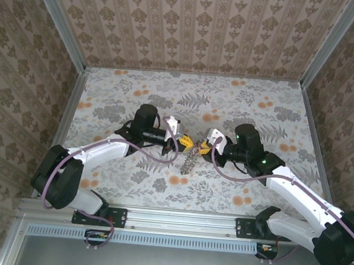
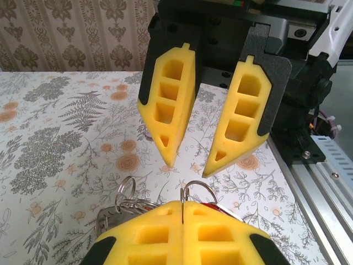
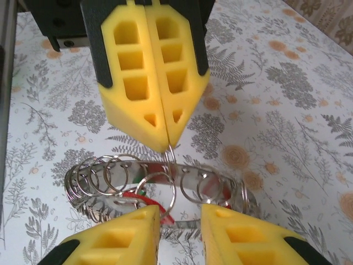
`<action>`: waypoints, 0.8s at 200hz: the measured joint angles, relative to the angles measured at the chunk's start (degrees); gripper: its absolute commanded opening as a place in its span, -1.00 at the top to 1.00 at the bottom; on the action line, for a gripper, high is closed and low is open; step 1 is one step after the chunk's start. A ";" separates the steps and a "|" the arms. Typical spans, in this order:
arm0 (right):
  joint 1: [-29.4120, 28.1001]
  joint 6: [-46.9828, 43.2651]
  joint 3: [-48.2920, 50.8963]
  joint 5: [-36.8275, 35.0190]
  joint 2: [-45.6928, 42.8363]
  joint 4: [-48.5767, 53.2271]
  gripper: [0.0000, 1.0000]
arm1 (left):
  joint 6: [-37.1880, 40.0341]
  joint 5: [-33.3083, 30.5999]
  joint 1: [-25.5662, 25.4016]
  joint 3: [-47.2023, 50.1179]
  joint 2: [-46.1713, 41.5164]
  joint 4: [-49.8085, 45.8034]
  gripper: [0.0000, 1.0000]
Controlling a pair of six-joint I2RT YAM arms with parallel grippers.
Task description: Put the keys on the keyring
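The keyring (image 3: 187,175) hangs off the left gripper (image 3: 165,144). That gripper comes down from the top of the right wrist view with its yellow pads pressed flat together, and its tips pinch a small wire loop (image 3: 169,158) that rides on the ring's band. In the left wrist view the same gripper (image 2: 182,205) sits at the bottom edge, with no gap between its pads.

The right gripper (image 3: 180,212) rises from the bottom edge of its own view. Its jaws stand a narrow way apart and clamp nothing, and its tips are just beside the near side of the ring. From the left wrist camera it (image 2: 189,168) points down at upper centre, with a clear gap between the fingers.

The band is metallic with a toothed edge. Many thin split rings (image 3: 91,176) are threaded along it, bunched toward the left of the frame. The keys (image 3: 137,196) show as a bit of red and green plastic inside the ring, close to the right gripper's left-hand finger.

From above, the two grippers (image 1: 187,142) (image 1: 201,148) meet tip to tip at the centre of the frame, with the keyring (image 1: 188,163) just beneath them in the picture. It lies over the floral table (image 1: 252,195). I cannot tell whether it touches the surface.
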State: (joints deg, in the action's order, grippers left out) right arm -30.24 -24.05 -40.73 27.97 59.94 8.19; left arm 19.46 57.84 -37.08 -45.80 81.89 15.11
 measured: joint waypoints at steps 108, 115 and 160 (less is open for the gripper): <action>-0.68 -0.02 -1.62 2.95 6.60 -3.37 0.65 | 0.00 -0.66 0.00 0.17 0.02 0.13 1.00; -0.68 -0.02 -1.62 2.97 6.73 -3.72 0.65 | 0.02 -0.68 0.00 0.20 0.02 0.20 1.00; -0.68 0.11 -1.62 3.41 7.10 -5.14 0.94 | 0.02 -0.92 0.00 0.20 0.02 0.39 1.00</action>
State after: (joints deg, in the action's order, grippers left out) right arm -30.92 -23.94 -42.35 31.38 67.05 3.05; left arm 19.49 56.93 -37.08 -45.60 81.91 15.51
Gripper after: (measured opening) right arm 0.075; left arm 0.044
